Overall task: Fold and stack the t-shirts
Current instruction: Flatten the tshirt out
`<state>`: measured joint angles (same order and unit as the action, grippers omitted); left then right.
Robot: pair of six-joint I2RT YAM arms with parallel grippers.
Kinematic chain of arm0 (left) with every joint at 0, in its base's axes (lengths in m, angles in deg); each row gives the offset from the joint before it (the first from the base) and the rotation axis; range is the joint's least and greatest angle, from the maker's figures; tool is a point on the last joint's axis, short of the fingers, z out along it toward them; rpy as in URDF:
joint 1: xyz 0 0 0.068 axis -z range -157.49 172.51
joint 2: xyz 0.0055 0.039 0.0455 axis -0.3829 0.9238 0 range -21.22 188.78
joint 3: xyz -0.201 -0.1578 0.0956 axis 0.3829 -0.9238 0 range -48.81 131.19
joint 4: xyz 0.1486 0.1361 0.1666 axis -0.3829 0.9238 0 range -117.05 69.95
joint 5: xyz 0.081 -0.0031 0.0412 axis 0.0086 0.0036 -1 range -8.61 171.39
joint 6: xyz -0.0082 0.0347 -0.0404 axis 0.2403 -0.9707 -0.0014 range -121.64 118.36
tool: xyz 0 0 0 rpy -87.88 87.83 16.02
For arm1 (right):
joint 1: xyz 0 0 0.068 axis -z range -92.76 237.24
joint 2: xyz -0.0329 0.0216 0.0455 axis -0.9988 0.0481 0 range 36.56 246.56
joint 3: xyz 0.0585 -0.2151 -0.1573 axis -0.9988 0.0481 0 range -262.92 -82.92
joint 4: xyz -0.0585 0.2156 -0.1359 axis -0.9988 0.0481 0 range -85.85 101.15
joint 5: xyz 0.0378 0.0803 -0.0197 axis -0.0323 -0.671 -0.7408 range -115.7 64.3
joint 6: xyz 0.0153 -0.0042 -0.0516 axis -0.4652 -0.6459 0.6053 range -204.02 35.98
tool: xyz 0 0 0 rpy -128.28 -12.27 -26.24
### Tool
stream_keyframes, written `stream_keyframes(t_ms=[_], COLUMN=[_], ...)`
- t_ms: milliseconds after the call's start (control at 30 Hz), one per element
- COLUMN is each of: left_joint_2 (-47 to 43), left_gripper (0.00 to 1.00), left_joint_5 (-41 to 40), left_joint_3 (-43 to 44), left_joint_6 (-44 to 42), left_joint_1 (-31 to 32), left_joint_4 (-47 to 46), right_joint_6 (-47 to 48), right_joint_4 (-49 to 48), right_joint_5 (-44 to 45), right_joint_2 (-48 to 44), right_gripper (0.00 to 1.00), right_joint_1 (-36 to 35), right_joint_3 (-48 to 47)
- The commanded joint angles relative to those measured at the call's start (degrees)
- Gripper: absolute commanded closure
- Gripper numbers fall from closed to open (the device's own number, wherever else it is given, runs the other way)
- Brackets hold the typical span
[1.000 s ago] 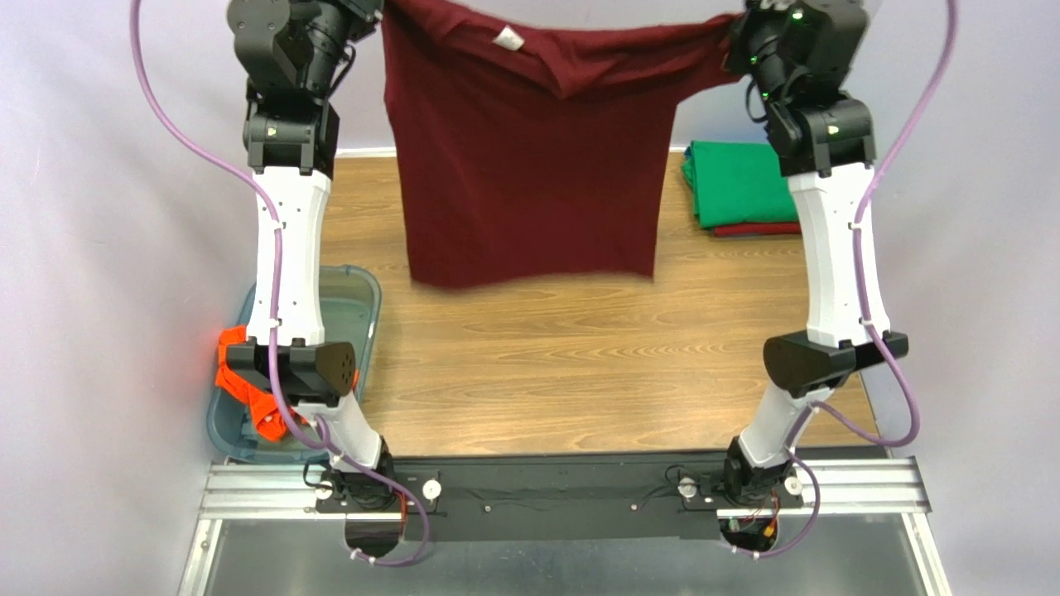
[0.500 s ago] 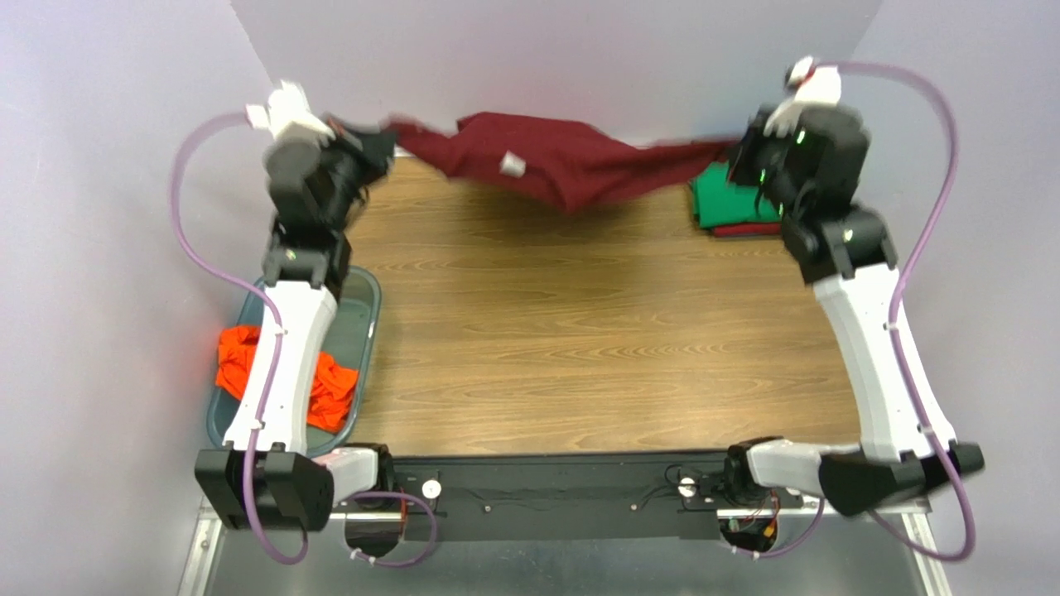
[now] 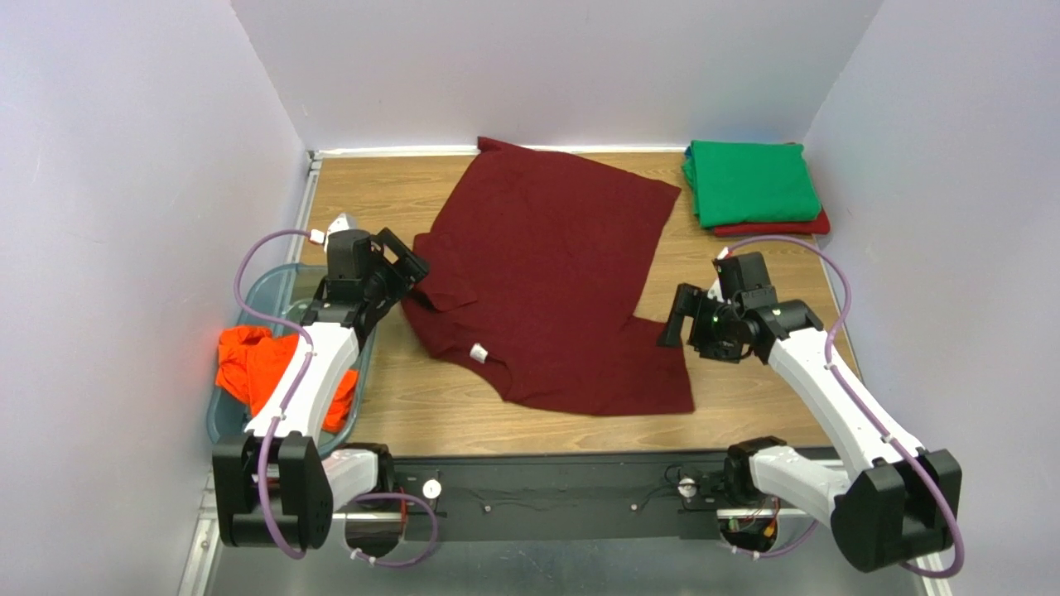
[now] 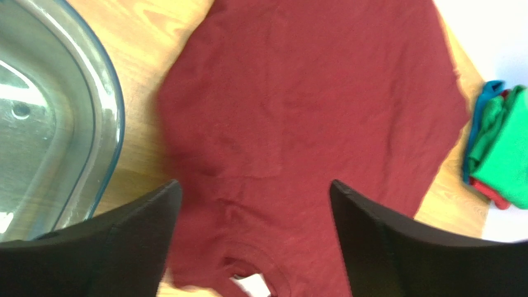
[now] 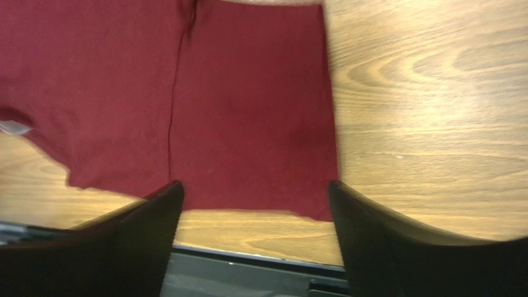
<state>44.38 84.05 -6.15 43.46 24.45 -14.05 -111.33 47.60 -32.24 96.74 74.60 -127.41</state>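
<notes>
spreading looks to be the step in hand: the maroon t-shirt (image 3: 548,273) lies open on the table (image 3: 535,428), not yet folded. it sits in the middle, turned askew, with its hem running to the far edge and its collar toward the arms. the small white neck label (image 3: 477,355) shows at the collar.

the left gripper (image 3: 413,267) hovers at the shirt's left edge, just beside the sleeve. its wrist view shows the 2 fingers wide apart, with only cloth below them. the right gripper (image 3: 678,319) hangs over the right sleeve near the front edge. its claw is also spread and clamped on nothing.

the cloth is mostly flat, with soft ripples across the body. the left sleeve looks bunched and doubled over on itself, while the right sleeve lies smooth and square. the far corner of the hem comes right up to the back wall.

my judgement is that the next move calls for smoothing the rumpled left sleeve. after that, each claw needs to pinch an edge on its own side so a first fold can be carried over evenly. thin cloth lying flat on wood is hard to pinch, so a claw may close on nothing or catch both layers.

the stack waits at the far right corner: a folded green t-shirt (image 3: 750,180) on top of a red t-shirt (image 3: 778,229). an orange t-shirt (image 3: 255,373) sits crumpled in the bin (image 3: 276,288) at the left.
</notes>
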Motion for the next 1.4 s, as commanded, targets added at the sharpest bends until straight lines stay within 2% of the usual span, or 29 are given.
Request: stream_keyframes(t_ms=[0, 200, 300, 500, 633, 733, 900, 1067, 1367], left_joint_2=[-3.81, -6.1, -5.05, 1.1, 6.46, 11.72, 17.7, 21.48, 25.18], left_gripper=[0.01, 0.02, 0.02, 0.02, 0.02, 0.02, 0.02, 0.02, 0.02], left_joint_5=[-1.42, -5.11, -5.38, -5.55, -6.26, -6.17, -6.26, -6.35, -5.99], left_joint_3=[1.99, 3.84, 4.37, 4.54, 5.42, 6.04, 7.09, 8.15, 8.5], left_joint_6=[-0.1, 0.6, 0.34, -0.1, -0.63, -0.72, -0.98, -1.68, -1.51], left_joint_1=[0.87, 2.46, 3.95, 10.89, 14.5, 15.82, 16.17, 16.26, 16.52], left_joint_4=[0.19, 1.77, 1.24, -2.27, -3.68, -4.9, -5.26, -5.35, -6.31], right_joint_6=[0.06, 1.99, 2.35, 2.08, 2.7, 3.49, 4.37, 5.16, 7.45], right_joint_4=[0.24, -0.81, -3.01, -12.31, -16.36, -21.53, -23.31, -24.89, -25.25], right_joint_5=[0.74, 2.85, 0.49, -7.94, -7.25, -6.81, -6.37, -3.48, 3.55], right_joint_2=[1.95, 5.29, 7.14, 11.44, 16.01, 21.19, 33.75, 45.52, 58.63], right_gripper=[0.0, 0.0, 0.0, 0.0, 0.0, 0.0, 0.0, 0.0, 0.0], right_joint_1=[0.25, 0.25, 0.25, -0.18, -2.38, -4.05, -5.11, -5.72, -5.72], right_joint_3=[-5.42, -10.88, -12.2, -11.32, -12.37, -13.78, -22.65, -28.89, -42.24])
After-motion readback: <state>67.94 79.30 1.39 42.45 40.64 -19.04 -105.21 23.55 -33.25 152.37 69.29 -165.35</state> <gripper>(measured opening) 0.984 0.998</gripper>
